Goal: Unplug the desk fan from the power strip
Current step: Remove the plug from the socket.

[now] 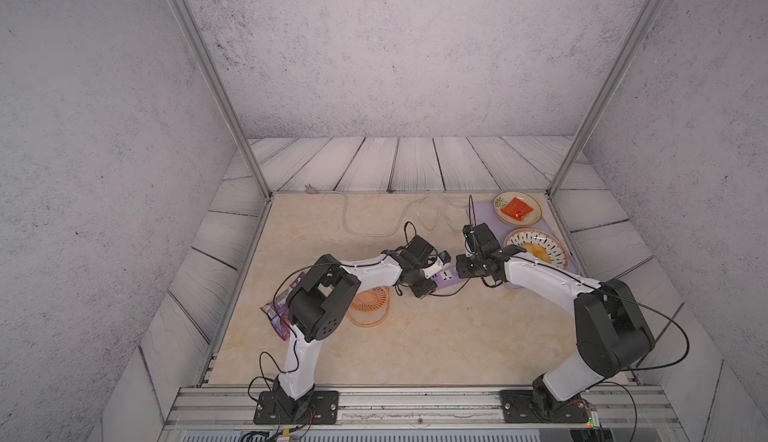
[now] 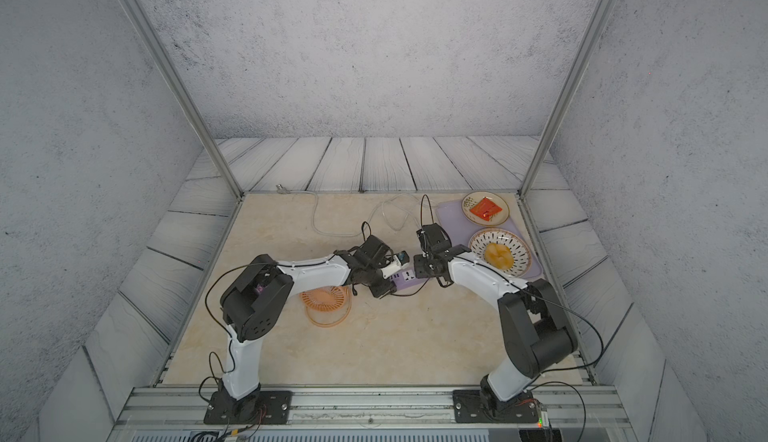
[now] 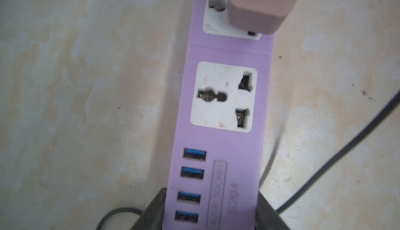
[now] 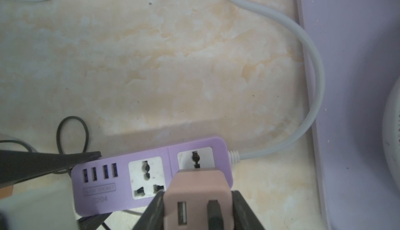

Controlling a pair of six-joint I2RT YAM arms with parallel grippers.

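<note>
Left jaws clamp power strip (image 3: 218,144); right jaws clamp plug (image 4: 198,187); red packet (image 1: 516,210) on plate (image 1: 536,214)

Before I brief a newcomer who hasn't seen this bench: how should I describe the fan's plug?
On the beige marbled table, find the lavender power strip near its middle. The plug sits at its cord-end socket in the right gripper: the only pinkish cube, trailing a thin black cable.

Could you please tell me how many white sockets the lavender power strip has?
2, on the lavender rectangular plastic power strip: a bare socket mid-strip beside the blue USB ports; a cord-end socket partly covered by the pinkish-beige plug cube. None looks hidden.
</note>
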